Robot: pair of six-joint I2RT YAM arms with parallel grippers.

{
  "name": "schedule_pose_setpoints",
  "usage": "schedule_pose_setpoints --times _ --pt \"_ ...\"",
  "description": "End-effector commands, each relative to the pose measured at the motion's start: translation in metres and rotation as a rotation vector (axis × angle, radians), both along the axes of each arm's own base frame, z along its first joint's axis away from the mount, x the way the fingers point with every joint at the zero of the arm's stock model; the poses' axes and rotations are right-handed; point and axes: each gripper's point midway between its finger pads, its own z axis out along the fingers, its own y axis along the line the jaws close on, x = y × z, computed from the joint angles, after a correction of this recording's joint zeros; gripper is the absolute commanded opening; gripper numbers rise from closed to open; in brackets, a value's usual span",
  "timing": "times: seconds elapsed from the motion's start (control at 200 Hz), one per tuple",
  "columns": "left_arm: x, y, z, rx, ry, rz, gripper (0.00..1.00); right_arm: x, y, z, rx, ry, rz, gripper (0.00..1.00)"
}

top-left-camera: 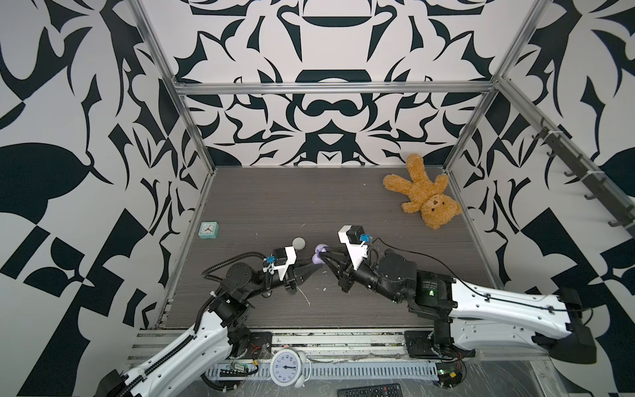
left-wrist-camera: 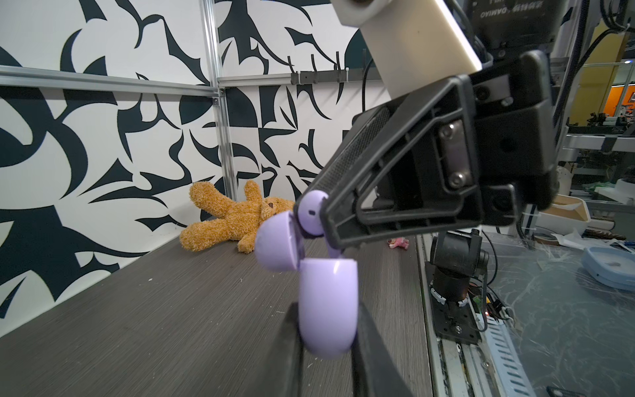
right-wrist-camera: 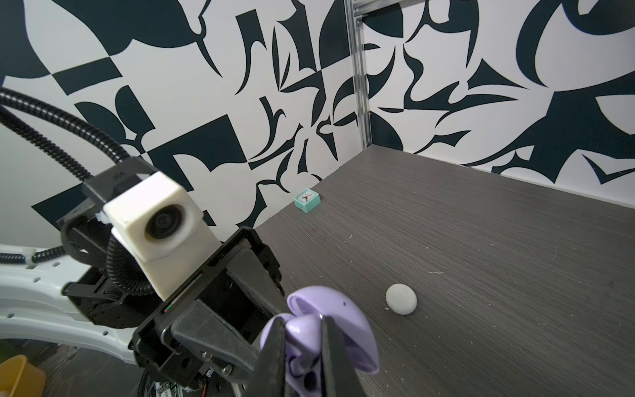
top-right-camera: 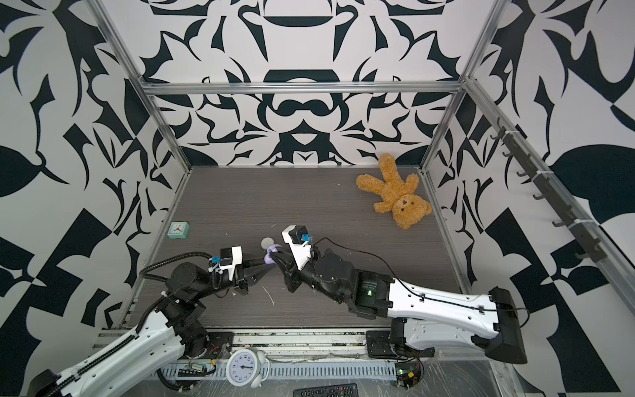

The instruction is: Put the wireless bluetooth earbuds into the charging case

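One purple earbud [left-wrist-camera: 311, 213] is pinched tight in the right gripper [right-wrist-camera: 302, 318], right at the mouth of the open purple charging case [left-wrist-camera: 326, 299]. We see the left gripper [top-left-camera: 309, 267] squeezing the bottom half of that case and holding it up over the table [right-wrist-camera: 481, 240], near the middle, with its lid [left-wrist-camera: 275, 245] flipped back. So we think the job is partway done: the case is open and the bud is at the hole, but it is not pushed in yet. We cannot tell if another bud already sits inside. A white round case [right-wrist-camera: 401, 298] lies closed on the table just to the far left, and we see no white buds anywhere. The earbud is small, smooth and shiny, with a round head and a tiny dark slot. The case is the same pale purple, rounded like an egg.
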Motion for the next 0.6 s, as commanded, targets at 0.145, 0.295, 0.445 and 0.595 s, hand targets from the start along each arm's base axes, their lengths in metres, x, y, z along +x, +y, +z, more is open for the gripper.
schedule_pose_setpoints --times 0.145,0.295,0.445,0.595 --pt "-0.0076 0.0084 0.0267 -0.072 -0.105 0.009 0.0 0.0044 -0.0029 -0.0042 -0.026 0.014 -0.031 0.06" --pt "-0.0076 0.0104 0.0291 -0.078 -0.113 0.014 0.0 0.0039 -0.0003 -0.0083 -0.028 0.026 -0.025 0.07" --pt "-0.0082 0.0106 0.0297 -0.081 -0.115 0.011 0.0 0.0045 0.0028 -0.0064 -0.027 0.026 -0.024 0.09" --pt "-0.0082 0.0121 0.0302 -0.083 -0.12 0.019 0.0 0.0042 0.0025 -0.0059 -0.026 0.025 -0.022 0.09"
